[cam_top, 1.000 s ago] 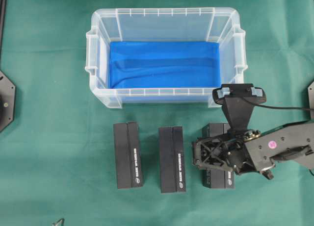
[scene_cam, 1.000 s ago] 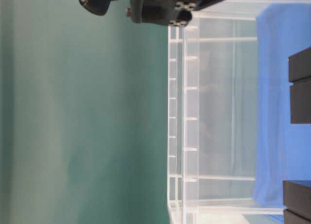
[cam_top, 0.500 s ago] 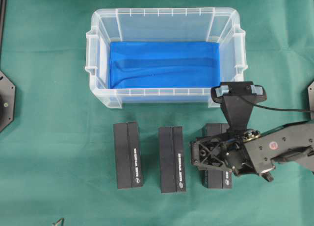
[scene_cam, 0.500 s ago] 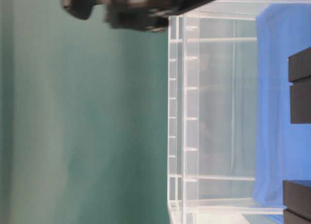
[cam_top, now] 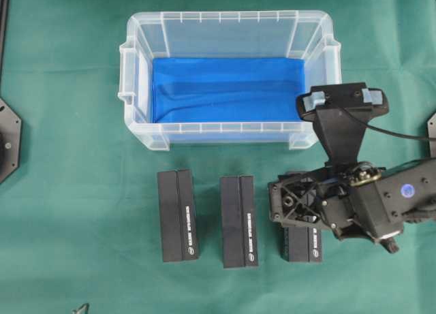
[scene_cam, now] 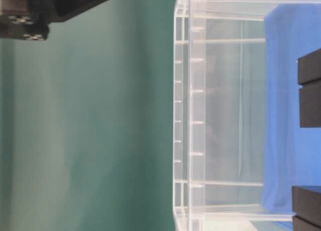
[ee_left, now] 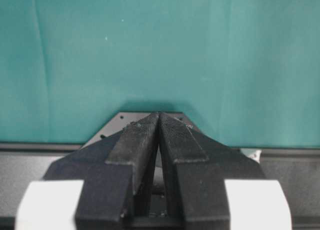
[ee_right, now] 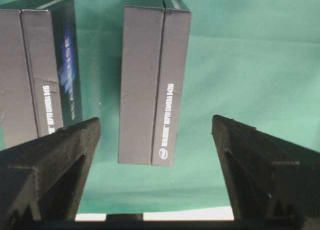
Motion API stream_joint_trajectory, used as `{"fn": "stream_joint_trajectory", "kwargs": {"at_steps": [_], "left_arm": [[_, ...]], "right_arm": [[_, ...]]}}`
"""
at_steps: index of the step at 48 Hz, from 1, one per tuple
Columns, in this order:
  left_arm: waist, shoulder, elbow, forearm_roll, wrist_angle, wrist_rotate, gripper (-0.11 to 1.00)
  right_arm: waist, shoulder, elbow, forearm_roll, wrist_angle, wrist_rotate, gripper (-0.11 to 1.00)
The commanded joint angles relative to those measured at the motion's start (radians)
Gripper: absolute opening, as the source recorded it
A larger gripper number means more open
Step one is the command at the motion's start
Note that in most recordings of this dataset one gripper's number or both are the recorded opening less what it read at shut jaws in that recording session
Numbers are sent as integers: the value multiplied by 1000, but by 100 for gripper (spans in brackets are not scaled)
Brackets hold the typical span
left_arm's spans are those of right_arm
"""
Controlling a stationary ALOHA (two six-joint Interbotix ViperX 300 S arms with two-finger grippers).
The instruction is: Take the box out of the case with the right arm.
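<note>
Overhead view: right end effector [cam_top: 283, 203] had shifted right and lifted off third box [cam_top: 302, 240], jaws spread wide, holding nothing. Case [cam_top: 230, 24] held only blue liner; three boxes lay on surface [cam_top: 68, 191] in front of it. Left end effector [ee_left: 158, 135] closed, empty. Judged: extraction done, arm retreating.

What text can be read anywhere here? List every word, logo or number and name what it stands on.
"REALSENSE DEPTH CAMERA D435", partly soft, plus a small round logo too small to read: white print along the side of the black box between the open fingers of the right gripper.
Similar white print on the neighbouring box: partly readable, "DEPTH CAMERA".
White print on the three boxes in the overhead view: too small to read.
The case: no text.
</note>
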Motion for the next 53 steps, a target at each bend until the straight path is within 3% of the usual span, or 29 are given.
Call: {"fn": "stream_joint_trajectory", "kwargs": {"at_steps": [1,18,32,53], "left_arm": [[-2,3,-17,3,-3,0,0],[-2,0,-15,3,-3,2,0],[-2,8,-15,3,-3,-6,0],[-2,8,-15,3,-3,-35,0]], "right_arm": [[-6,-31,-25,-3,8,-2,87],[-12,-44,-8,-2,2,-2,86],[3,-176,140,14,-34,21,85],[103,-400,379,18,-21,212,85]]}}
